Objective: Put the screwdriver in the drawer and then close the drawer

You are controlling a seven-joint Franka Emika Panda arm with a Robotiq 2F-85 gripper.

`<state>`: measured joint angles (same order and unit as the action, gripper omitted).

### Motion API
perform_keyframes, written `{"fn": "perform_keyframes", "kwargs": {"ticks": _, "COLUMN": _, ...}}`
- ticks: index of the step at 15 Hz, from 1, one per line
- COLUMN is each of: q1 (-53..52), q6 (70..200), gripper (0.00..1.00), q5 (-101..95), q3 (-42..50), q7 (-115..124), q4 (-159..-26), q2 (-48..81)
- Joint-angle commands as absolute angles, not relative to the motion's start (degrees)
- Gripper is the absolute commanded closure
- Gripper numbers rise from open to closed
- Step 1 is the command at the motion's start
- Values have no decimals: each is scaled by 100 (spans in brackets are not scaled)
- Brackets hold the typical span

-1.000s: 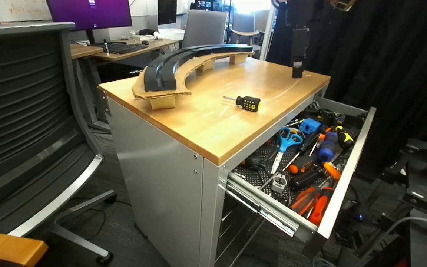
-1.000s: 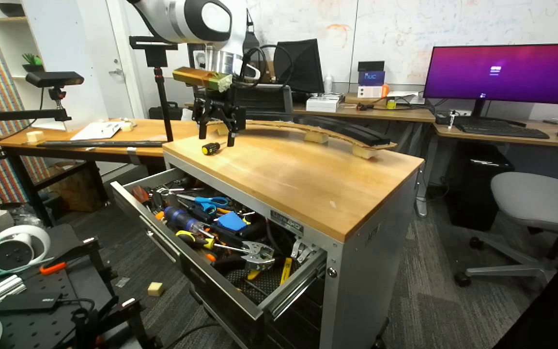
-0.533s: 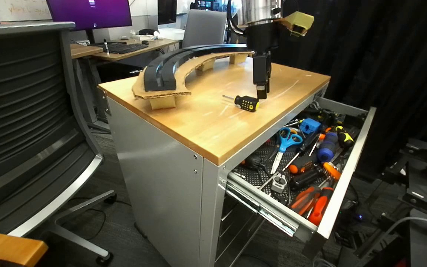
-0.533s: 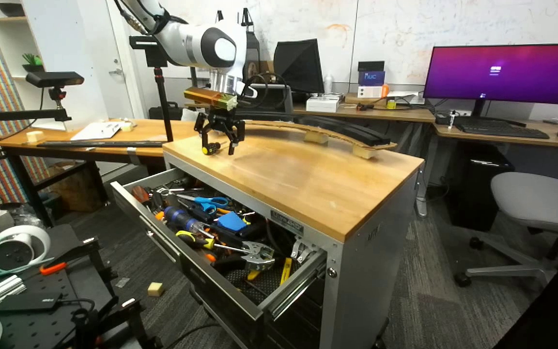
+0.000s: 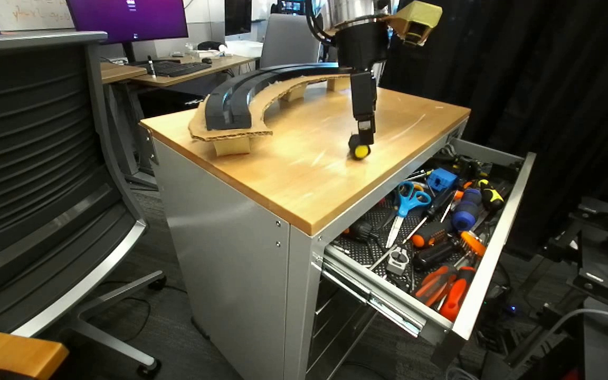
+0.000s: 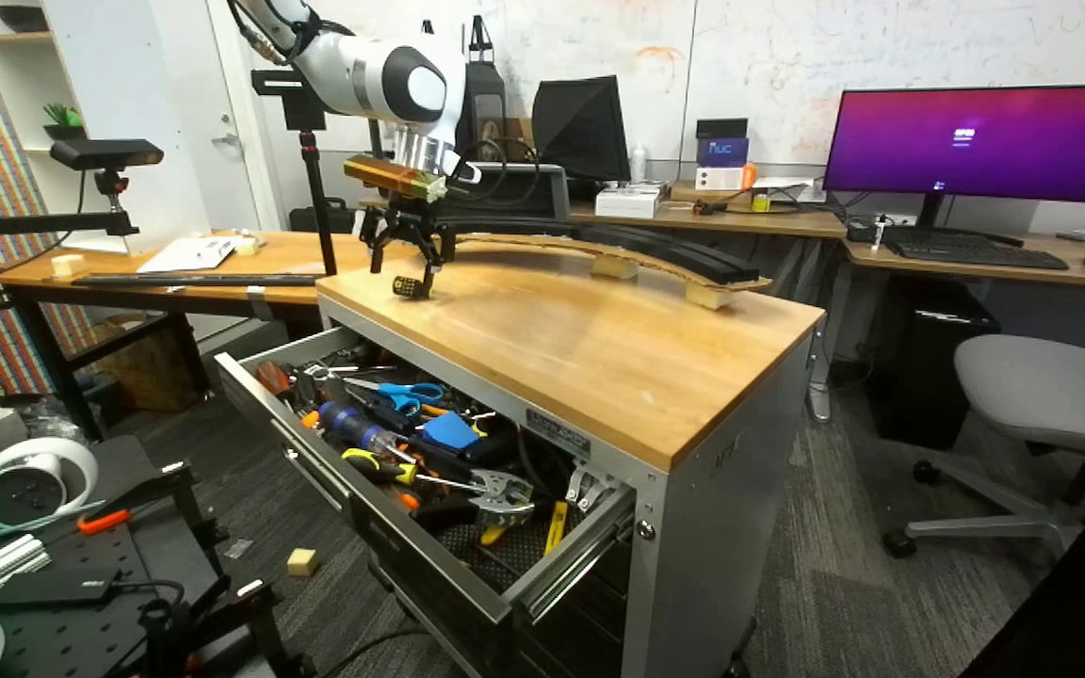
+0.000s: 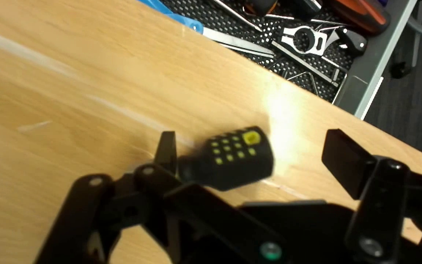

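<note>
Both exterior views look down on the wooden top (image 6: 561,358) and drawer (image 5: 494,245) from opposite ends. The wrist view faces down, closest.

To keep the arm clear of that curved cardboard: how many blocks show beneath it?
3 in an exterior view: near-end block, middle block, far-end block; others may be hidden behind.

We have bare tabletop (image 7: 229,95) between screwdriver (image 7: 233,161) and drawer (image 5: 493,248); a curved black track (image 5: 257,81) obstructs the opposite side.
</note>
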<state>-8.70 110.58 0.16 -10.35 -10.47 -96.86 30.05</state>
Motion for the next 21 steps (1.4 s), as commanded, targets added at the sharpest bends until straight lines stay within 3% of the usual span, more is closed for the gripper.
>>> {"fn": "perform_keyframes", "kwargs": {"ticks": 1, "q1": -915, "q6": 11089, "gripper": 0, "q5": 108, "q3": -1077, "q7": -1099, "q4": -9573, "q2": 2988}}
{"fn": "perform_keyframes", "kwargs": {"ticks": 8, "q1": -1126, "q6": 11920, "gripper": 0, "q5": -172, "q3": -847, "q7": -259, "q4": -9781, "q2": 3029}}
{"fn": "perform_keyframes", "kwargs": {"ticks": 9, "q1": -1186, "q6": 12070, "gripper": 25, "q5": -337, "q3": -771, "q7": -106, "q4": -9804, "q2": 3070}}
{"fn": "perform_keyframes", "kwargs": {"ticks": 10, "q1": -1198, "q6": 12115, "gripper": 25, "q5": -398, "q3": -740, "q7": -5, "q4": -9799, "q2": 3109}}
{"fn": "perform_keyframes", "kwargs": {"ticks": 18, "q1": -1416, "q6": 12242, "gripper": 88, "q5": -978, "q3": -450, "q7": 866, "q4": -10057, "q2": 2901}}
{"fn": "perform_keyframes", "kwargs": {"ticks": 21, "q1": -1378, "q6": 11708, "gripper": 87, "q5": -1187, "q3": -349, "q7": 879, "q4": -10239, "q2": 2704}}
